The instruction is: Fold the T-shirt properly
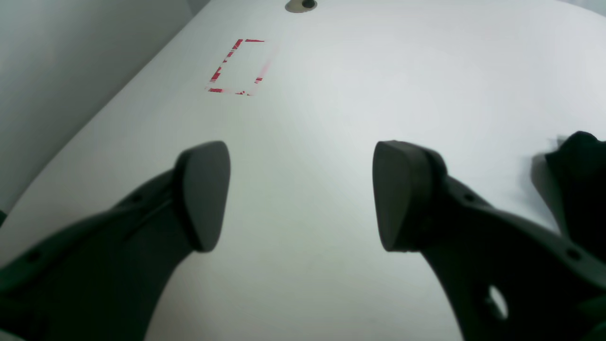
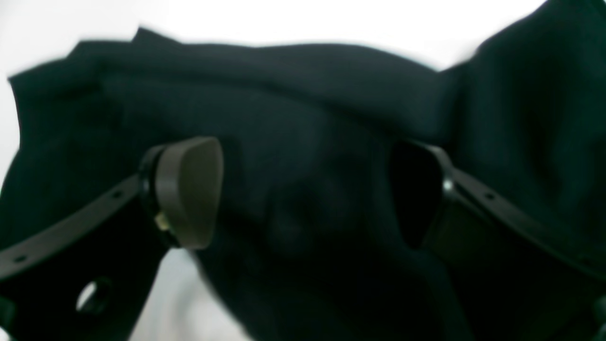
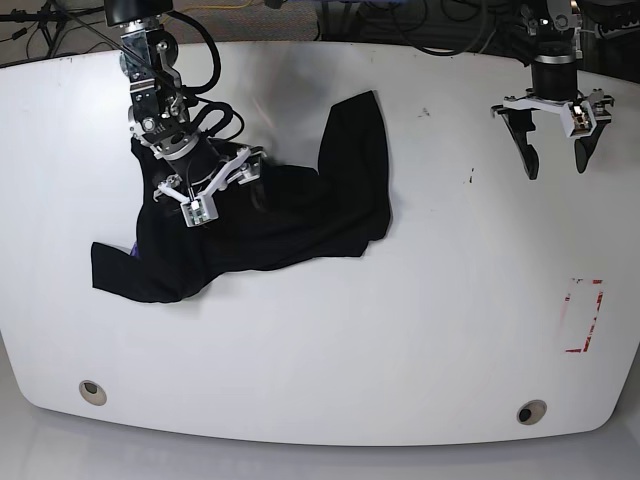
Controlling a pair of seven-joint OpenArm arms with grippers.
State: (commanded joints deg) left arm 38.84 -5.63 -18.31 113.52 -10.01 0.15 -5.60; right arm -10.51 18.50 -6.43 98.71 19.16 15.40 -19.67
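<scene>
I read no writing anywhere. My right gripper (image 3: 222, 190) hovers spread wide over the crumpled T-shirt (image 3: 300, 215), table's (image 3: 400, 330) left; left gripper (image 3: 556, 150) gapes empty. Base and left wrist views show the red-taped rectangle (image 3: 584, 315) whole.

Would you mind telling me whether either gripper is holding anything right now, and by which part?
Nothing is held. The left gripper hangs open over bare table; the right gripper is open above the crumpled T-shirt.

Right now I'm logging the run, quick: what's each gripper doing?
Left gripper: open, empty, over the bare white table.
Right gripper: open, holding nothing, just above the crumpled black cloth T-shirt.
</scene>
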